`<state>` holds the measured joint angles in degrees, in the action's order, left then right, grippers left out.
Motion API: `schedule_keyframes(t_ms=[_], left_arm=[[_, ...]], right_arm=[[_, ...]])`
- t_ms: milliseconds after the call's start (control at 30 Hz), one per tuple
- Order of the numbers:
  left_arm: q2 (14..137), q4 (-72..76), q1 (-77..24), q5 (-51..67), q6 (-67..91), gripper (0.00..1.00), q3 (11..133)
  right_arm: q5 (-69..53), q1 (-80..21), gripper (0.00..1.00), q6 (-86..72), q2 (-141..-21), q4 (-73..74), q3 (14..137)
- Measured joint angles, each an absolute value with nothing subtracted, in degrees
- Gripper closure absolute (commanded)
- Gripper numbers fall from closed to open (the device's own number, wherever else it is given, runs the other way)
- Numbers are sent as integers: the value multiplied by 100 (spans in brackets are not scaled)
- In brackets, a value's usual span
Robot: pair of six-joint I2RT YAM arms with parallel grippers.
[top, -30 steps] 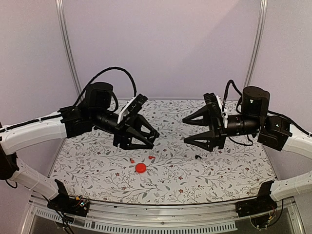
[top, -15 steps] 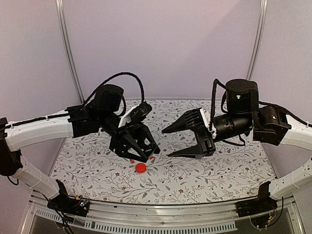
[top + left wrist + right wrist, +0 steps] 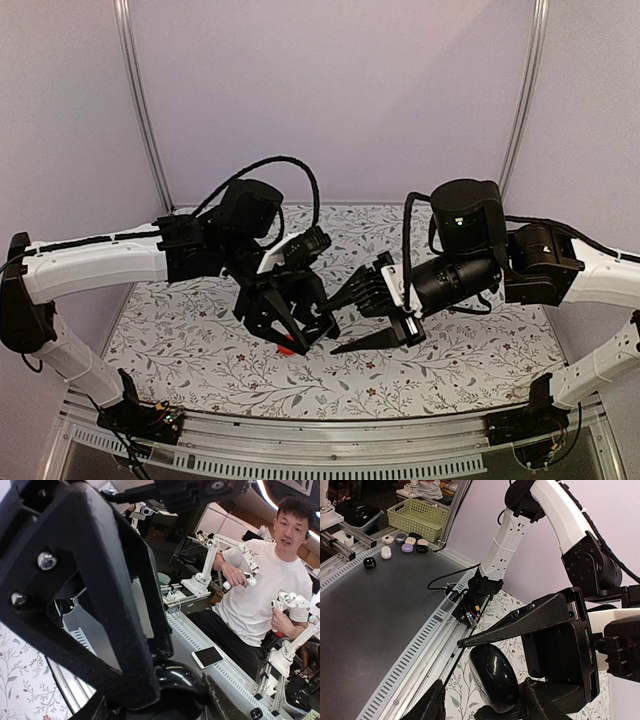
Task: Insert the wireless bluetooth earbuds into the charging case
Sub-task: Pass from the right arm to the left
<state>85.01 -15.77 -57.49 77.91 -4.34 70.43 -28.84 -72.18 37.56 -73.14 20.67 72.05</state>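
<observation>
earbuds escape us at this moment: the tiny red pair and the tiny black one that lay bare near the middle of the floral surface (image 3: 450, 370) a second ago are now covered by the two end effectors. only a sliver of the red round disc (image 3: 288, 349) shows under the left end effector (image 3: 303, 338).

the charging case (image 3: 492, 677) is a glossy black oval, smooth like a pebble. it hangs above the surface, clamped in the left end effector; in the left wrist view it sits at the tip of the big finger.

the right end effector (image 3: 335, 328) reaches in from the right with its jaws parted on either side of the case. we see a strip of surface between one finger and the case, so it grips nothing.

a second ago the arms stood well apart, left and right of the middle. both have since swung inward until their fingertips nearly meet, and the right jaws have narrowed.
</observation>
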Motion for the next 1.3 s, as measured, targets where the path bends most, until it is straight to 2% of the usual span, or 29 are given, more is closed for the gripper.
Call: schedule_keyframes(t_ms=[167, 600, 900, 1300], left_arm=[[8630, -1802, -5835, 7885, -587, 62, 7116], [8779, -2259, -5977, 7937, -899, 61, 7367], [8864, -2552, -6062, 8066, -1066, 60, 7422], [8862, -2600, -6051, 7924, -1155, 27, 7441]], right_arm=[[-2856, -7312, 66, 3828, -7404, 2117, 7277], [-2919, -7363, 70, 3815, -7467, 2134, 7284], [-2939, -7446, 83, 3841, -7550, 2143, 7284], [-2947, -7489, 99, 3658, -7559, 2161, 7284]])
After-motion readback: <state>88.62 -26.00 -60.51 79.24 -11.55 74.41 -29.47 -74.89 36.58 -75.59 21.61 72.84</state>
